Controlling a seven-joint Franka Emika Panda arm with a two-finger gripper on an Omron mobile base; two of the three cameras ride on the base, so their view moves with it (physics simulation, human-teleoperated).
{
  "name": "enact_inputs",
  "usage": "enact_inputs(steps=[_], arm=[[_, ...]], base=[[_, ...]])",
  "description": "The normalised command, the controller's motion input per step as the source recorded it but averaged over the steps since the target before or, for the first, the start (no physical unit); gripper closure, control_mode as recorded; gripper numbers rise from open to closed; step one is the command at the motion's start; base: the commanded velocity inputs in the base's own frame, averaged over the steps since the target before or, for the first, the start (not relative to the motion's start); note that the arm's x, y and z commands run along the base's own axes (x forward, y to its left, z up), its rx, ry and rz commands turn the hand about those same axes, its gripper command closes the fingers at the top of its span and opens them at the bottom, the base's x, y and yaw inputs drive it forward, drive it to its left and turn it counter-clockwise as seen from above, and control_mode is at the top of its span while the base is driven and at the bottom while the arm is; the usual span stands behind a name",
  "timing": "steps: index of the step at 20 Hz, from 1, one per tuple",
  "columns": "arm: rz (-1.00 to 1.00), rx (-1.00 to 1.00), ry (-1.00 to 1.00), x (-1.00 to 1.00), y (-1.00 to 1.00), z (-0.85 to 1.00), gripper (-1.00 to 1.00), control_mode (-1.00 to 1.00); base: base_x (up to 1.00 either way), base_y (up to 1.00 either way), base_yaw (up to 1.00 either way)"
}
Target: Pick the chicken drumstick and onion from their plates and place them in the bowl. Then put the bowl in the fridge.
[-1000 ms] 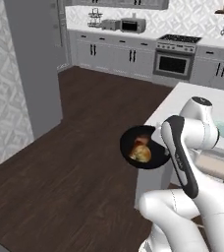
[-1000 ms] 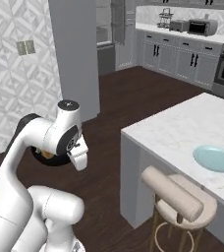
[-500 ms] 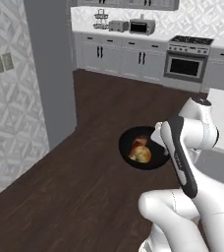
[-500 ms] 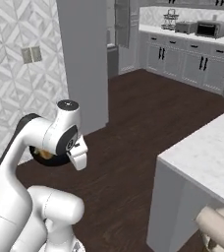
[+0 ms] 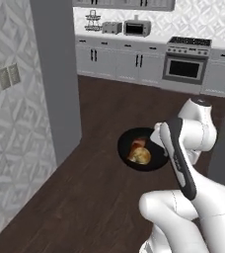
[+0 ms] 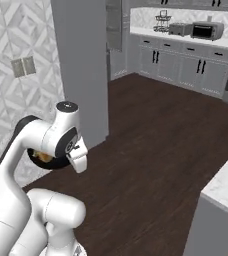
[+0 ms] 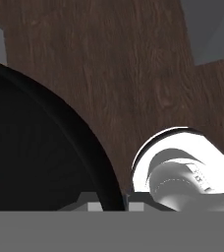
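The glossy black bowl (image 5: 128, 140) hangs above the dark wood floor, held by its right rim in my gripper (image 5: 157, 141), which is shut on it. Inside it lie the reddish-brown chicken drumstick (image 5: 138, 144) and the yellowish onion (image 5: 140, 156). From the right base view the bowl (image 6: 53, 163) peeks out behind my forearm. In the hand view the bowl's thick dark rim (image 7: 87, 147) curves up from between my fingertips, with the gripper (image 7: 115, 204) clamped on it. The plates are out of view. A tall grey upright block (image 5: 55, 74) stands to the left; whether it is the fridge I cannot tell.
A patterned wall with a light switch (image 5: 8, 75) is on the left. Grey cabinets, an oven (image 5: 186, 66), a toaster and a microwave (image 5: 134, 28) line the far wall. A white counter corner (image 6: 226, 185) sits at the right, with open wood floor (image 6: 156, 125) between.
The whole picture has shifted: the base has moved, so the island counter and stool slid off to the right and the grey block came closer. The bowl stays held in the gripper.
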Motion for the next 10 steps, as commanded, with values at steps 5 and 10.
enact_inputs(steps=[5, 10], arm=[[0.00, 0.00, 0.00, 0.00, 0.00, 0.00, 1.00, 1.00], [0.00, 0.00, 0.00, 0.00, 0.00, 0.00, 1.00, 1.00]], base=[[1.00, 0.14, -0.37], [1.00, 0.02, -0.32]])
